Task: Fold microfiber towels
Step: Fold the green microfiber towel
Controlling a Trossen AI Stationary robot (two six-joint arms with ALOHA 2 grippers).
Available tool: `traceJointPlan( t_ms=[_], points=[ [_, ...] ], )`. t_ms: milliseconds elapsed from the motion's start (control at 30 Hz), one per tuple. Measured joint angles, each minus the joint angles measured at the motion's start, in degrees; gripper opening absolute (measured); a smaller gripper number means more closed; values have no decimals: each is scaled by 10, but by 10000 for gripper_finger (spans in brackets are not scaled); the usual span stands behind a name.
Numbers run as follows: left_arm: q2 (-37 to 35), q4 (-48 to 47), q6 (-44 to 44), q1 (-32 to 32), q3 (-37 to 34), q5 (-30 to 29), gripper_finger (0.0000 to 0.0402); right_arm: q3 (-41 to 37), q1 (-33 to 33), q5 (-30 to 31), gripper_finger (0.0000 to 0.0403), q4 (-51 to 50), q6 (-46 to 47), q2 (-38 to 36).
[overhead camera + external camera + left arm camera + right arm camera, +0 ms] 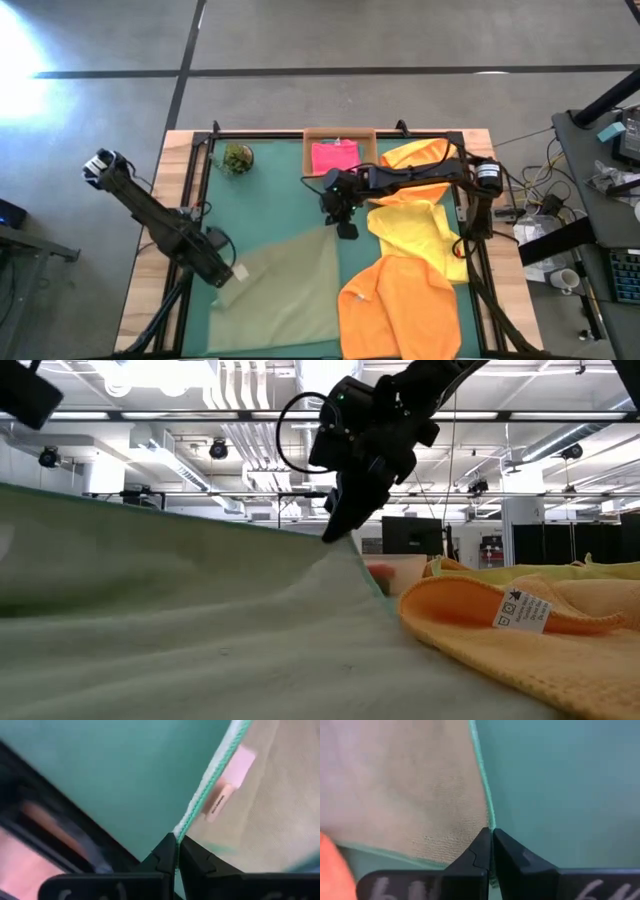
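Looking down: left gripper (232, 272) and right gripper (345, 229) each pinch a corner of the sage towel (290, 290), which spreads away between them. Low view: the right's corner is lifted. Wrist views: both fingers clamped on hem.

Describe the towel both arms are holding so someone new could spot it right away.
On the green table mat, look at the near left half, beside the orange towel. The pale sage green towel lies there, pinched at adjacent corners by the left gripper and right gripper. It is the only muted, greyish-green cloth.
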Motion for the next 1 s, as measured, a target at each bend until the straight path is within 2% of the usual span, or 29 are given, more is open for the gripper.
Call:
traceJointPlan(
  t_ms=[67,167,300,467,667,767,1000],
  points=[
    [-7,-49,3,9,11,-38,1,0,0,21,8,-2,0,-8],
    [-12,-105,22,27,14,-63,1,0,-1,64,8,0,0,-17],
    [-7,-122,62,58,-5,-87,0,0,-8,145,8,9,9,-19],
    [22,-136,96,109,-16,-173,0,0,-28,218,8,16,6,-19],
    [55,-200,141,182,-17,-246,0,0,-57,231,8,68,1,-19],
    [61,-203,165,216,-20,-285,0,0,-69,233,8,97,-9,-19],
    [59,-204,226,275,-20,-318,0,0,-85,261,8,120,-65,-19]
  ],
)
